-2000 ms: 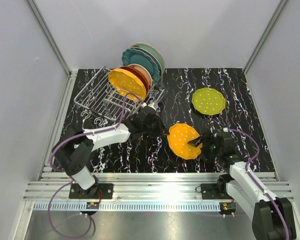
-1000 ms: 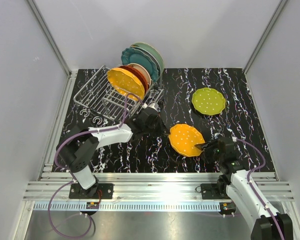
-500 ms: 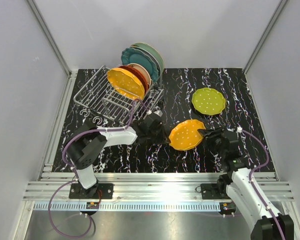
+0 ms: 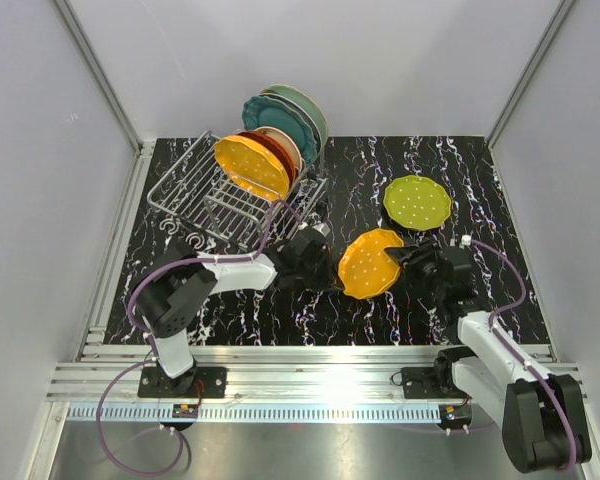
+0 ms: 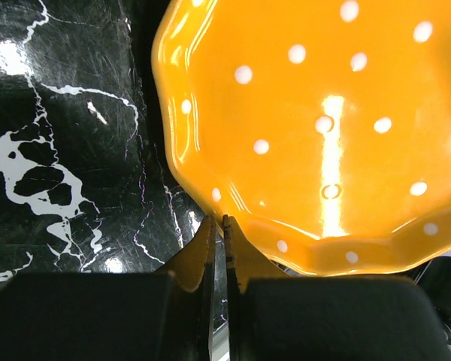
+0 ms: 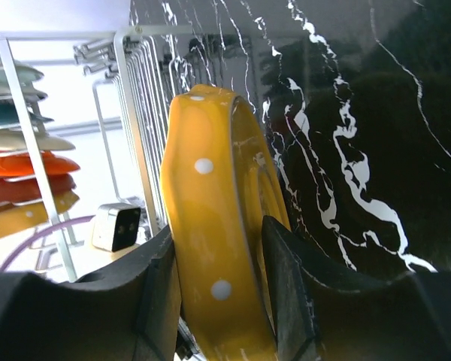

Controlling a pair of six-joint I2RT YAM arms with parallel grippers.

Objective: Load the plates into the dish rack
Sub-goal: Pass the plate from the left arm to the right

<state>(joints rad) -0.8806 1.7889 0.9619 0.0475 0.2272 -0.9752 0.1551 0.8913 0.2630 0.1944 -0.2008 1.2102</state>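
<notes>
The dish rack [image 4: 195, 190] stands at the back left and holds several upright plates: dotted orange-yellow [image 4: 250, 165], red-orange [image 4: 277, 150], cream-centred [image 4: 288, 143], dark teal [image 4: 270, 115] and mint green [image 4: 308, 108]. My right gripper [image 4: 400, 260] is part open around the rim of a second dotted orange plate [image 4: 368, 264] and holds it tilted up on edge; in the right wrist view the plate [image 6: 210, 226] sits between the fingers [image 6: 218, 256]. My left gripper [image 5: 219, 222] is shut and empty, its tips at that plate's lower rim [image 5: 316, 150]. A dotted lime green plate [image 4: 417, 201] lies flat at the back right.
Two small metal hooks [image 4: 180, 235] lie in front of the rack. The rack's wires [image 6: 139, 113] and its plates [image 6: 22, 173] show behind the held plate. White walls enclose the black marbled table [image 4: 280, 310]; an aluminium rail [image 4: 310, 360] runs along the front edge.
My right gripper has lifted the orange plate off the table, tipped it on edge and carried it toward the back. My left gripper has moved down and toward the front, to the plate's rim.
</notes>
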